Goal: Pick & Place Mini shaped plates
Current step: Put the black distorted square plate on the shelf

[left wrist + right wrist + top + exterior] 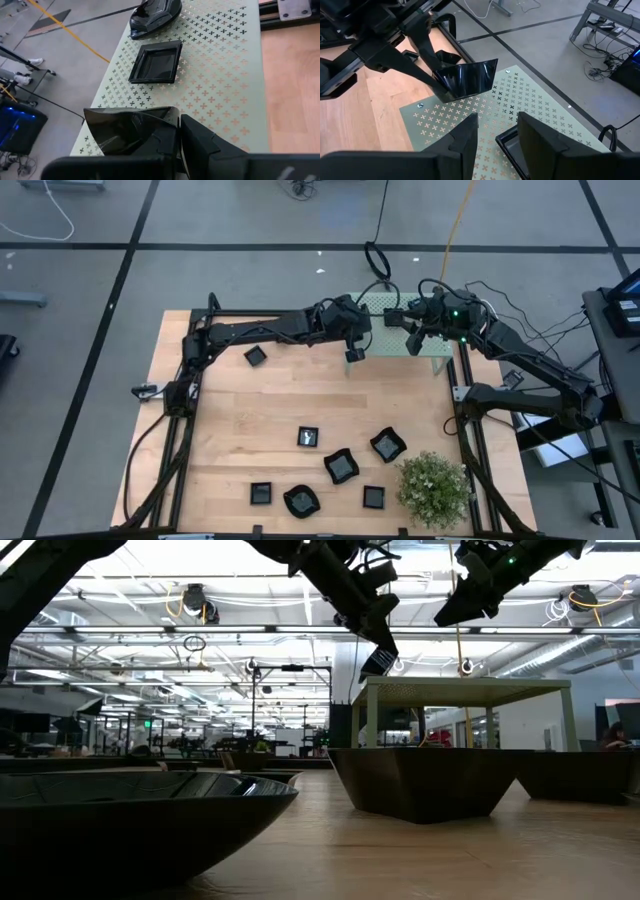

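My left gripper point(355, 350) hangs at the near left edge of the pale green perforated stand point(400, 320), shut on a small black square plate point(467, 77) that it holds tilted above the stand. A black square plate point(157, 62) lies flat on the stand. My right gripper point(497, 135) hovers over that plate, open, with nothing between its fingers. Several more black mini plates lie on the wooden table: one at the back left point(256, 356), and square ones point(308, 437) and wavy ones point(341, 467) toward the front.
A small green bushy plant point(433, 488) stands at the front right corner. Beyond the square plate on the stand sits a dark glossy shape point(155, 15); plate or gripper part, I cannot tell. Dark arm rails point(470, 430) run along both table sides.
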